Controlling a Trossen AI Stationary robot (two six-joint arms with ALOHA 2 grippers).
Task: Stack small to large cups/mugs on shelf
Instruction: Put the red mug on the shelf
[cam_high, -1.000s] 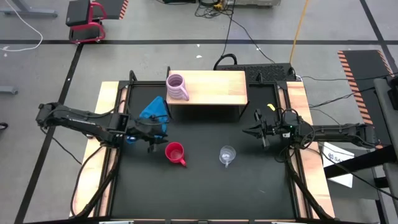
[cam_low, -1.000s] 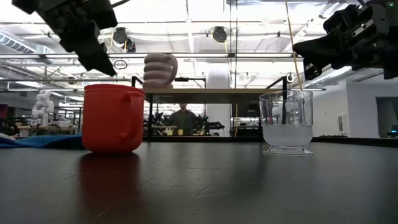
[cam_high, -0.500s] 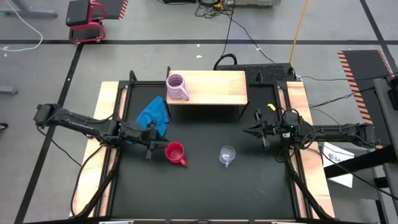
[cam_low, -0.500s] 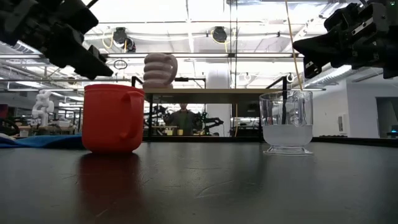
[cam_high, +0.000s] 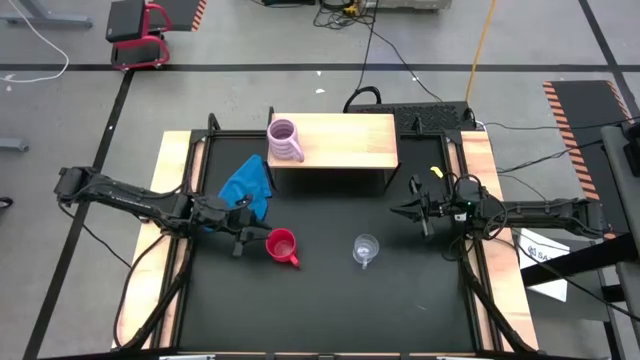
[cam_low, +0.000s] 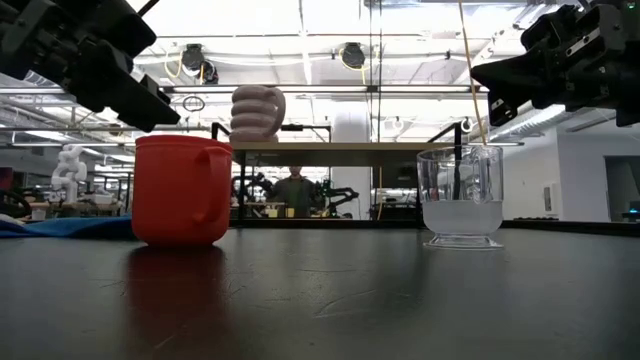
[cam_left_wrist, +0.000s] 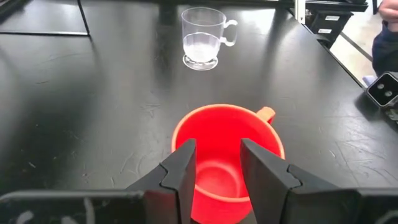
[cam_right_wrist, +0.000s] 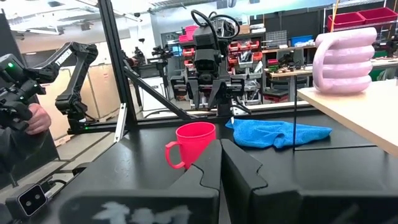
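Note:
The red mug stands upright on the black table, handle toward the near right. My left gripper is open beside it on the left, its fingertips over the mug's left rim without touching. The clear glass cup stands to the mug's right. The ribbed lilac-pink mug stands on the left end of the wooden shelf. My right gripper waits shut above the table's right side.
A blue cloth lies on the table between the shelf's left end and my left arm. Pale wooden rails run along both table sides. A person's hand shows beyond the table. Bare black table lies in front of both cups.
My left gripper has moved from beside the blue cloth toward the near edge and the red mug, and tipped from pointing steeply down to slanting at the mug's rim. In the last half second it has kept almost still. The cups have stayed in place.

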